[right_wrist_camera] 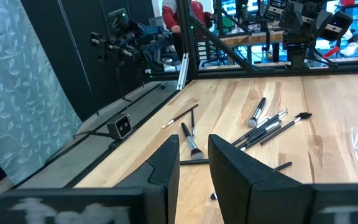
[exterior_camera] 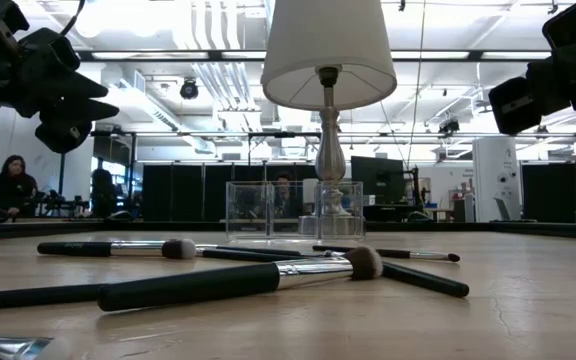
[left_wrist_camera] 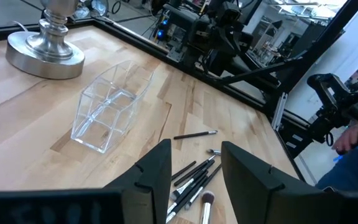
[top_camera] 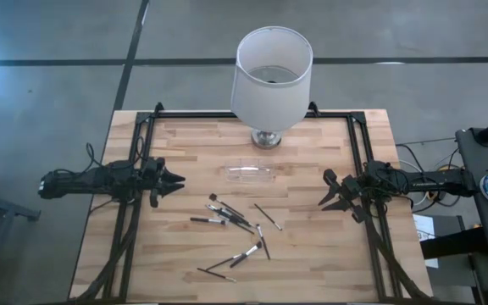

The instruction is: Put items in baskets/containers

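Note:
Several thin dark brushes [top_camera: 231, 224] lie scattered flat on the wooden table, between its middle and its near edge; they also show in the low view [exterior_camera: 238, 283] and in both wrist views [left_wrist_camera: 194, 177] [right_wrist_camera: 269, 124]. The clear plastic container [top_camera: 248, 170] [left_wrist_camera: 107, 106] stands on the table just beyond them, in front of the lamp. My left gripper [top_camera: 179, 180] [left_wrist_camera: 194, 149] hovers at the table's left side, open, with nothing between its fingers. My right gripper [top_camera: 324, 191] [right_wrist_camera: 193, 140] hovers at the right side, open with a narrower gap and nothing in it. Both point toward the middle.
A lamp with a white shade [top_camera: 271, 76] and a metal base [left_wrist_camera: 45, 53] stands at the table's far middle, right behind the container. Black frame rails [top_camera: 138, 169] run along the table's left and right sides. People sit in the room beyond [exterior_camera: 8, 185].

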`<state>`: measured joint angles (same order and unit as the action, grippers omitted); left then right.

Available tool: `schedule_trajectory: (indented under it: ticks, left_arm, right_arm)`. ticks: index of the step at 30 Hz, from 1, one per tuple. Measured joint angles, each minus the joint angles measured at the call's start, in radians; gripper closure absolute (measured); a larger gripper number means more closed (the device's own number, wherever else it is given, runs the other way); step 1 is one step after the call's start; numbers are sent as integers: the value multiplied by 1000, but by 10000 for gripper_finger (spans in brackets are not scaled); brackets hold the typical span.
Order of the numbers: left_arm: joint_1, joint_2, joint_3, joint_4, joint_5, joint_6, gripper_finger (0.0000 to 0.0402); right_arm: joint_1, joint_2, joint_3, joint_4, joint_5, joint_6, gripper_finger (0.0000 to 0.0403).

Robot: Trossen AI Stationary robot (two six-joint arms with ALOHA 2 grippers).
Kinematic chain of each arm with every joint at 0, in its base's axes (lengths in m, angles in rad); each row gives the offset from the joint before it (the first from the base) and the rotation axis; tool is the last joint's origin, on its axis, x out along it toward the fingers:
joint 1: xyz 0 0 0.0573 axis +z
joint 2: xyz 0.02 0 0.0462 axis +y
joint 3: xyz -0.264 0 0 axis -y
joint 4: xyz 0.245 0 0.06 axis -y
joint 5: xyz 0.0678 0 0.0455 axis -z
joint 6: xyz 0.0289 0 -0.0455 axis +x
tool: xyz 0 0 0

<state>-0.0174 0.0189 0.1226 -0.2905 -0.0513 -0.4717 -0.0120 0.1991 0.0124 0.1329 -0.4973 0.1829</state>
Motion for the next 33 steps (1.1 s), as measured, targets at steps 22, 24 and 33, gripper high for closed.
schedule_trajectory:
  ticks: [22,24,33]
  left_arm:
    - [0,0,0,0,1,0,268]
    - [0,0,0,0,2,0,268]
    - [0,0,0,0,5,0,268]
  right_arm:
    - [37,118,2,121,151,917,321]
    - [59,197,49,65,243,892,320]
    - [143,778,515,-539,527,783,273]
